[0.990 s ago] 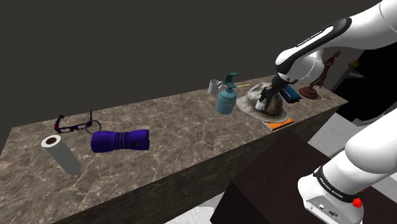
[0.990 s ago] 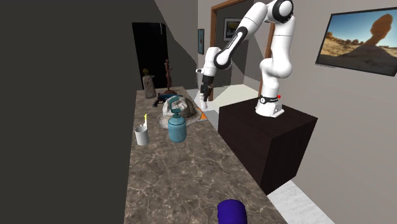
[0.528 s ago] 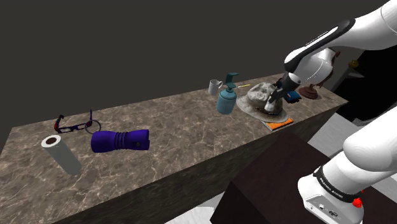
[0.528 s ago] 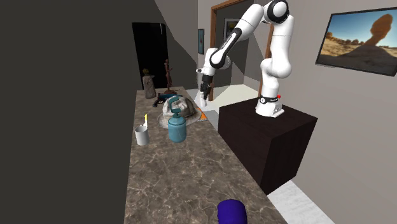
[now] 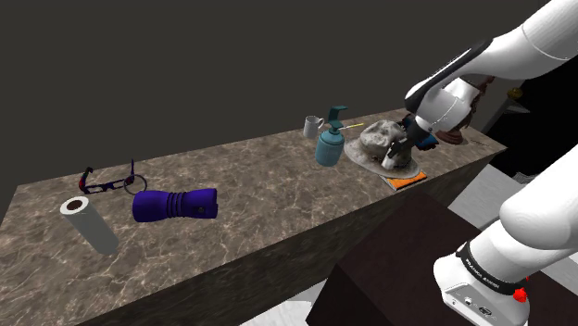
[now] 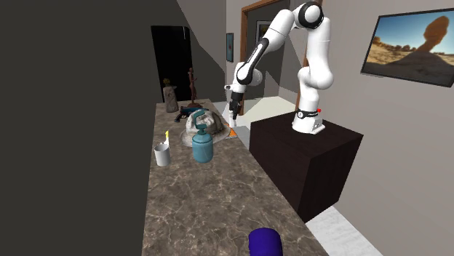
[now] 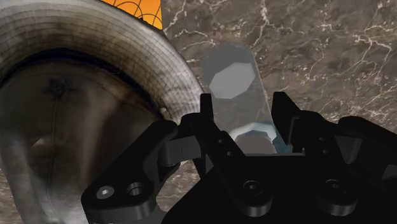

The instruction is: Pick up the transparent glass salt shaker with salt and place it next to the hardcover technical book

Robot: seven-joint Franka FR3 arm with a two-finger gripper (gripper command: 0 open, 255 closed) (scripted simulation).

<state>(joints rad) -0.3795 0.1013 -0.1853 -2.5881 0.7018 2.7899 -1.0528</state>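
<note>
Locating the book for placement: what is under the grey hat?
A corner of the orange book sticks out from under the brim of the hat, at the edge of the counter. The hat covers the rest, so its full extent is hidden.

Shoulder view: beside and behind the stand (image 5: 389,269), looking down across the table (image 5: 259,181), hat (image 5: 378,144) at the shoulder view's right.
Second exterior view: from the table end away from the hat, farther off, facing hat and stand.
Wrist view: on the tool (image 7: 242,102), close over the hat's brim.
Shared: hat, table.

The hat (image 7: 76,95) hides most of the orange book (image 7: 137,11) (one corner shows)
</note>
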